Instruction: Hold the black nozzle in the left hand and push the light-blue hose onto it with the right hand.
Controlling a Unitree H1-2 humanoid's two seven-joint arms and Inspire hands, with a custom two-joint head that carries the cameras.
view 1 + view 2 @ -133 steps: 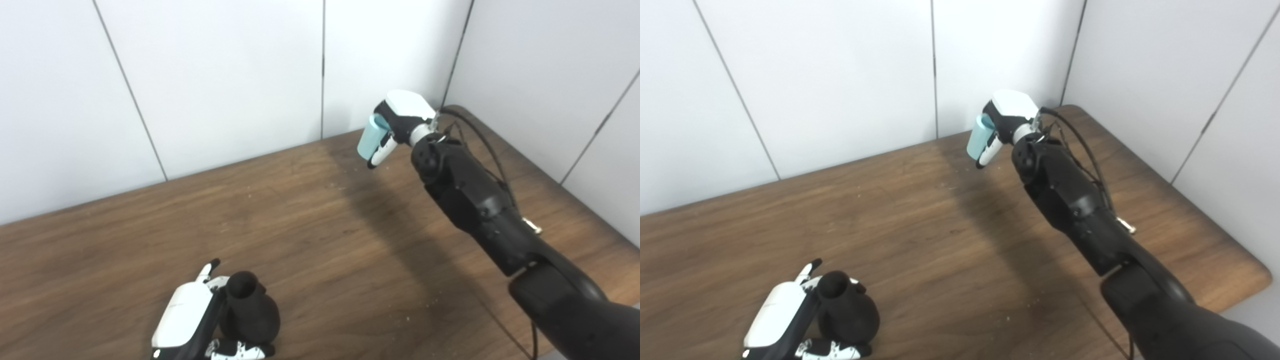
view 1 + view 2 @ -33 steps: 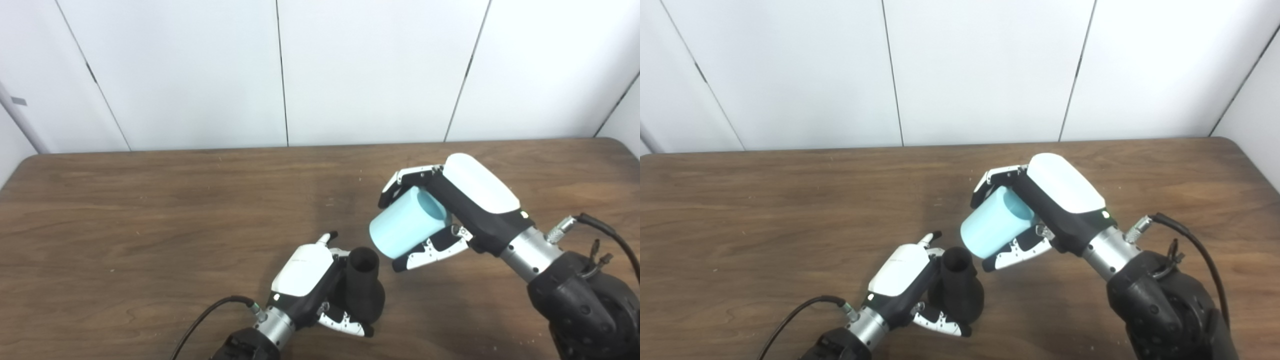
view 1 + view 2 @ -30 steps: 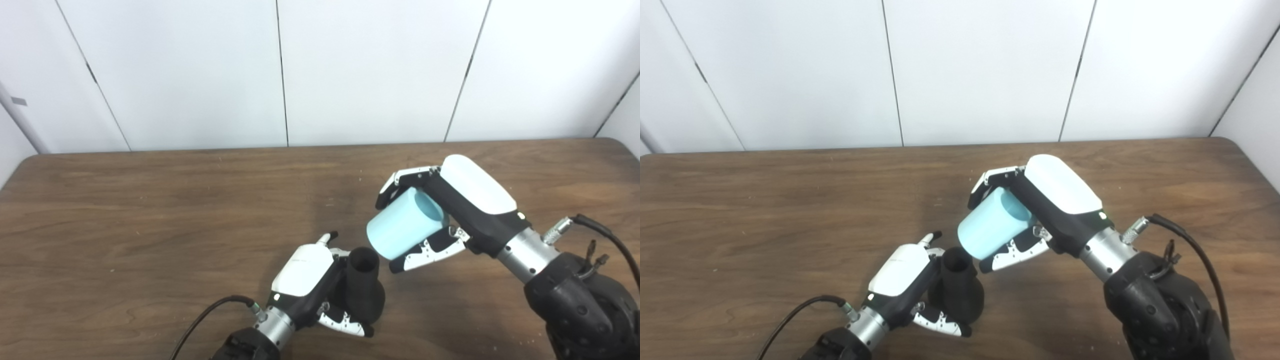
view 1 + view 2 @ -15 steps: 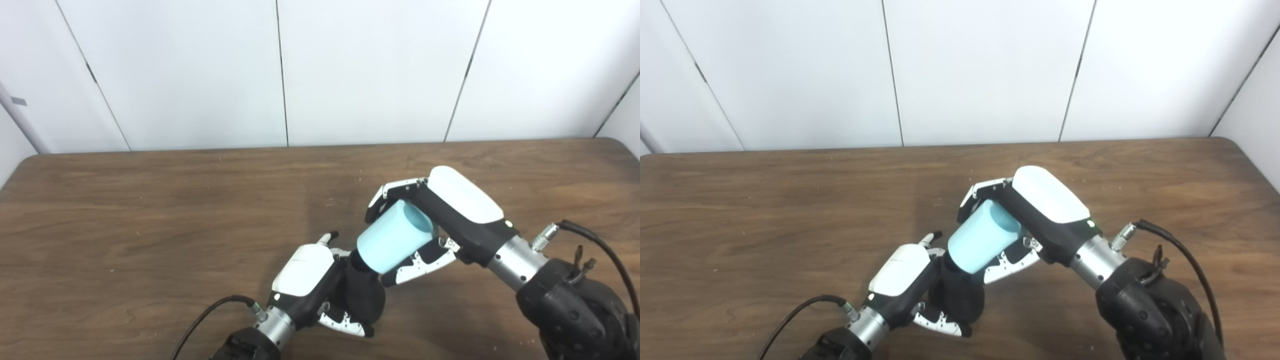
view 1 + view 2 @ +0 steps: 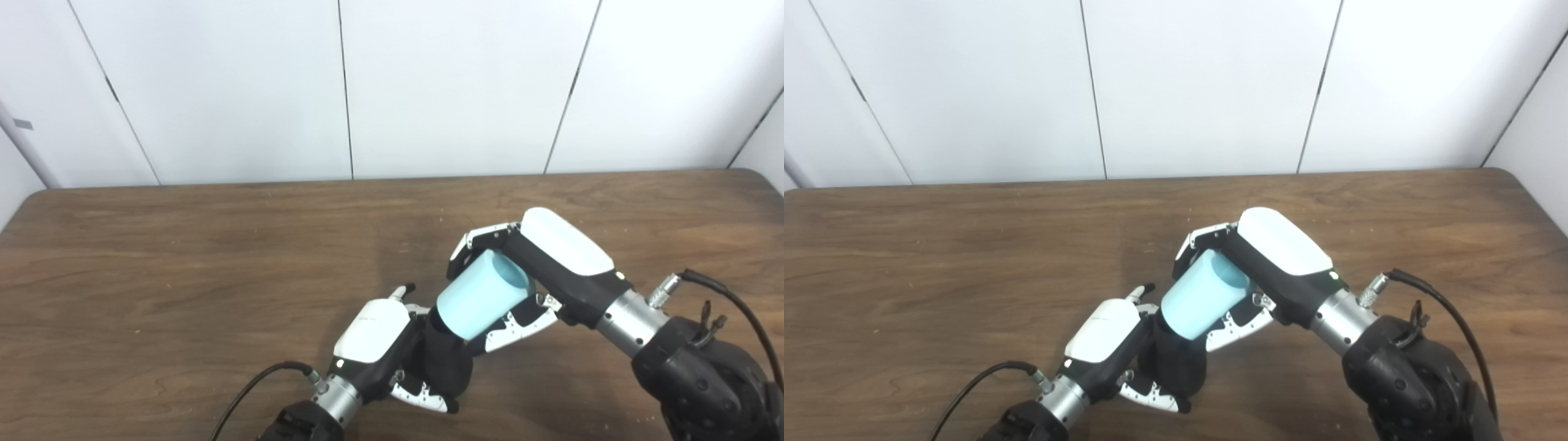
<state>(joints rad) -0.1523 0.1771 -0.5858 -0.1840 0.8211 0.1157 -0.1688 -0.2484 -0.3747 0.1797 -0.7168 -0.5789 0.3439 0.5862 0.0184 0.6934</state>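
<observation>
So the left hand point(image 5: 373, 334) is wrapped around the nozzle point(image 5: 447, 367), sitting near the front edge of the desk point(image 5: 153, 257), a bit right of the middle. The nozzle's fat end is down low and its neck points up and back slightly toward the left. The right hand point(image 5: 551, 269) has its fingers closed around the hose point(image 5: 481, 294), which is really just a short light-blue tube.

What matters here is how the two line up. The hose's long axis slants from upper right down to lower left, and its lower open end is right at the nozzle's neck. The neck top is hidden by the tube, so it looks like it's started going on, but I can't tell how deep. The right hand is up and to the right of the nozzle, so my guess is the push needs to go down-left along that same slant. If the tube's tilt doesn't match the neck, it'll probably just jam on the rim or lever the nozzle around in the left hand's grip.
</observation>
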